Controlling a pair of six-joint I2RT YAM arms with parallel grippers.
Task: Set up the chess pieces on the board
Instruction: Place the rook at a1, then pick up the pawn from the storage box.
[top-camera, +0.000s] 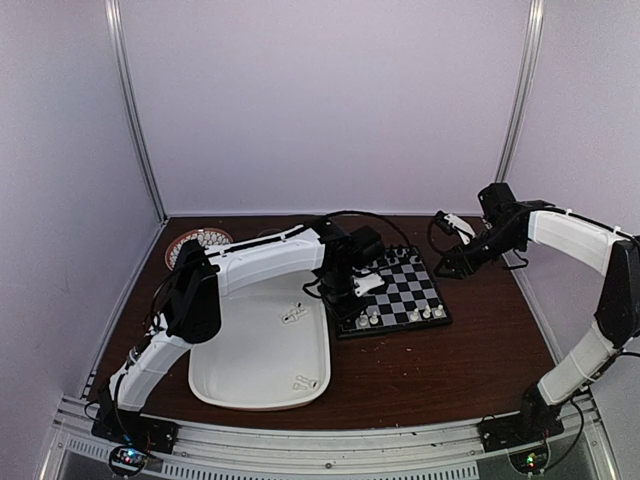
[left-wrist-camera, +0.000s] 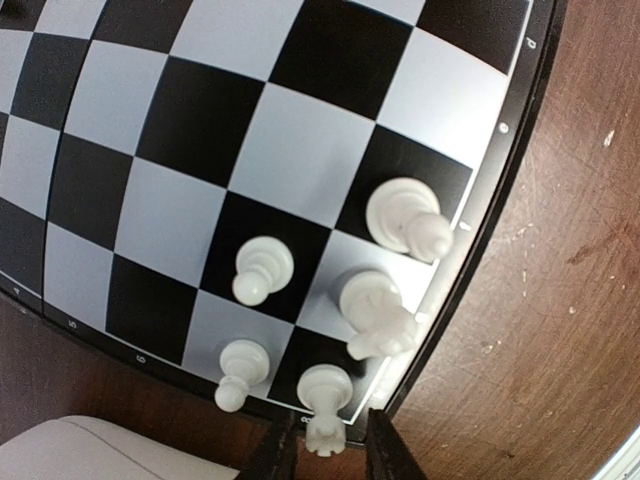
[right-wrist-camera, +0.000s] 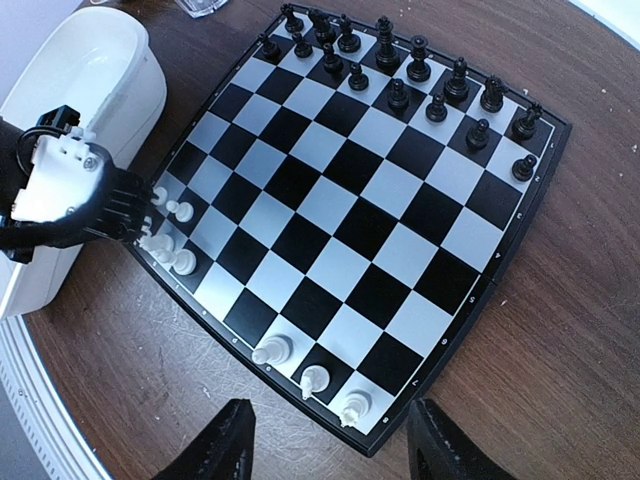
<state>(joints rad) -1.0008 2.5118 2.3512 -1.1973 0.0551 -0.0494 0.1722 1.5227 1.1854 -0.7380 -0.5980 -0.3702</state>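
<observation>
**Item 1, nearest.** My left gripper (left-wrist-camera: 327, 455) hung low over the near-left corner of the board (left-wrist-camera: 310, 150). The fingers (left-wrist-camera: 283, 455) were parted only narrowly, one on each side of the corner piece (left-wrist-camera: 325, 405), a white man standing on the last square against the rim. A sliver of gap showed on its right side. I could not tell whether the other pad touched it, and I judged nothing was clamped.

**Item 2.** Four more white chess pieces (left-wrist-camera: 262, 268) stood just beside it, crowded into the same corner.

**Hazard.** A lift taken off-line could have snagged the corner piece's head on a pad. That would tip it over the rim or into its neighbours, which stood close enough to topple in turn.

**Item 3.** The tray (top-camera: 250, 390) sat left of the board, with a few white men lying in it, not yet set.

**Item 4.** My right gripper (right-wrist-camera: 335, 450) was empty, its jaws wide, and held off the board's right side, well apart from the left.

**Item 5, farthest.** The black chessmen (right-wrist-camera: 400, 75) filled the two far rows.

**Views.**
- Only the left wrist showed the gap at the pads.
- Only the right wrist showed the whole board. Three whites stood toward the other end of the near row, and the middle squares were bare.
- Only the top camera looked into the tray.
</observation>
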